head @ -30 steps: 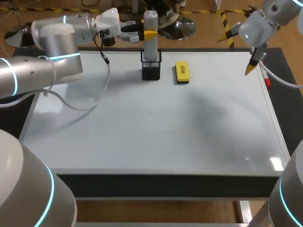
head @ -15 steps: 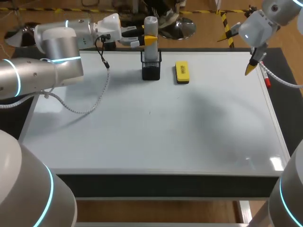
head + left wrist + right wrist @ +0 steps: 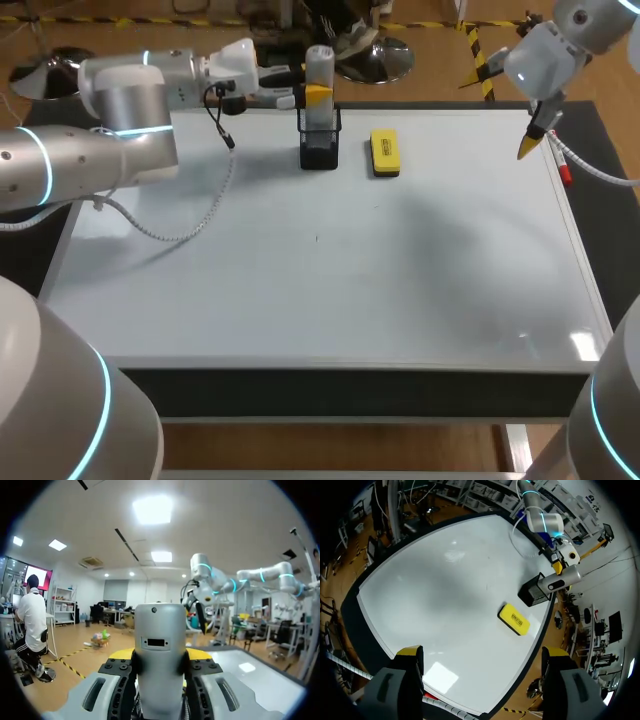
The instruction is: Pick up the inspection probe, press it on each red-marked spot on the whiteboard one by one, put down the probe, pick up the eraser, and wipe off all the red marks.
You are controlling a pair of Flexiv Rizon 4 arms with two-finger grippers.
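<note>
1. Whiteboard (image 3: 300,300): lies flat and serves as the worktop. Surface white, with a tiny dark speck (image 3: 317,237) near its middle.
2. Black mesh holder (image 3: 319,150): stands upright on the whiteboard near the far edge, a little left of centre.
3. Inspection probe (image 3: 319,68): a grey cylinder with a rounded top. It stands upright with its lower end inside the black mesh holder and its upper part rising well above the rim.
4. Eraser (image 3: 384,153): a yellow block with a dark underside. It lies flat on the whiteboard just beside the holder, on the holder's right, apart from it and untouched.
5. Left arm (image 3: 120,130): comes in from the left and stretches along the far edge of the worktop towards the holder.
6. Left pincer (image 3: 314,94): clenched on the inspection probe. In the left wrist view its pads press the grey body from both sides, with the yellow tips showing at either flank. The grip sits above the holder's rim.
7. Right arm (image 3: 545,55): comes in from the far right corner, held above the worktop's right edge.
8. Right pincer (image 3: 482,652): released, fingers spread wide with nothing between them. It hangs over the right edge, well apart from the eraser and the probe.
</note>
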